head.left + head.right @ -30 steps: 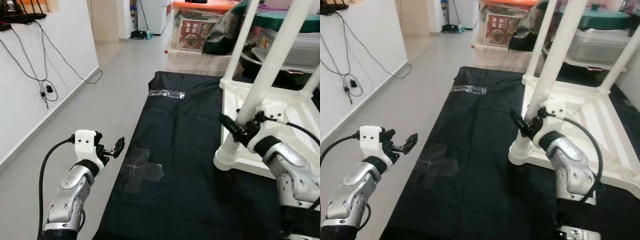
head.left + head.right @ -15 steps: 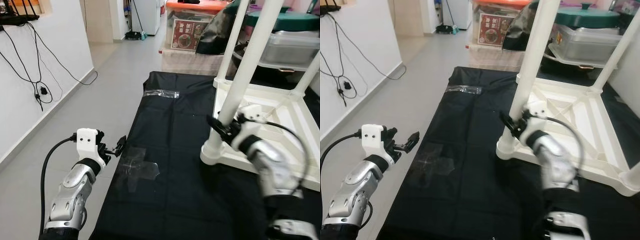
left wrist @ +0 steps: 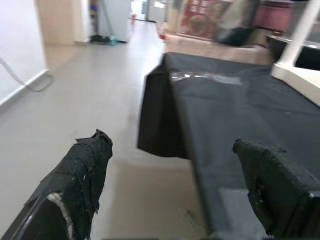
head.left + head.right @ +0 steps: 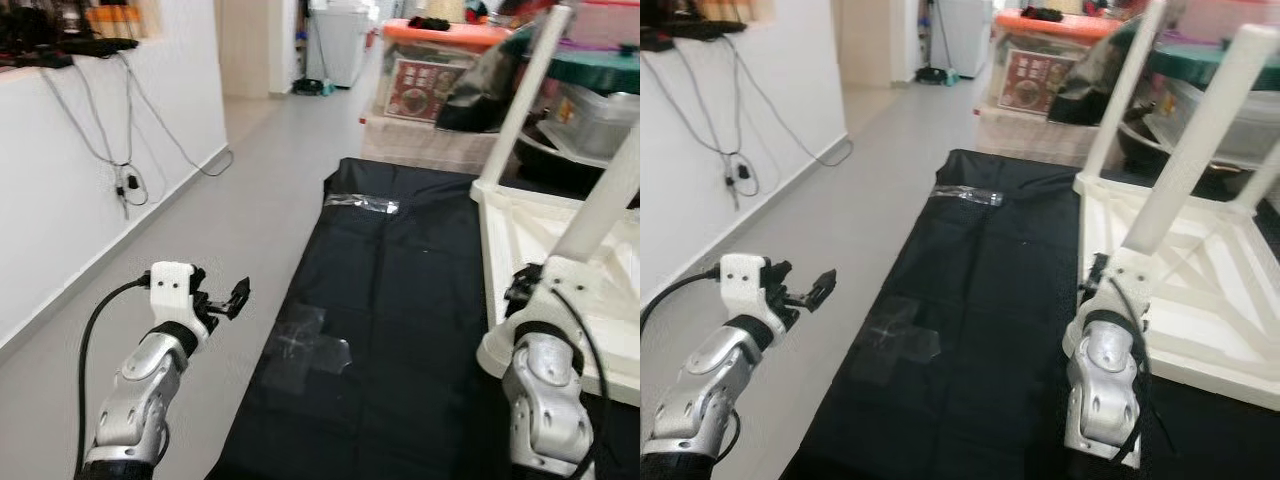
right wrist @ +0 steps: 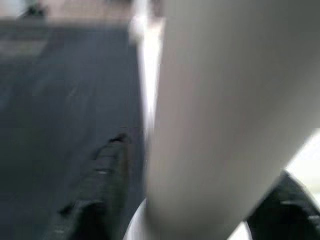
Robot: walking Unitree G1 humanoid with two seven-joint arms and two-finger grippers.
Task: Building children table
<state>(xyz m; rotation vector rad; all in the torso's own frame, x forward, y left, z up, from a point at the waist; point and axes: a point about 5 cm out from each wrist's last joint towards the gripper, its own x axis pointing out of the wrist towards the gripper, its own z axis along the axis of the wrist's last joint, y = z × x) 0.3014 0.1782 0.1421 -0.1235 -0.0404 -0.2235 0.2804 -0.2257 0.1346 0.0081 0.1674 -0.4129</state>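
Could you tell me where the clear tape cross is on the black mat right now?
The tape cross lies near the black mat's left edge, to the right of the left end effector and left of the upturned white table.

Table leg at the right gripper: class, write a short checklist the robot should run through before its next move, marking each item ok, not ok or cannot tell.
1. Right gripper has a finger on each side of the table leg: ok.
2. Grip is firm: cannot tell, the wrist view is blurred.
3. Leg is seated in the upturned table: cannot tell.
4. Table rests on the black mat: ok.
5. Left gripper is open and away from the table: ok.
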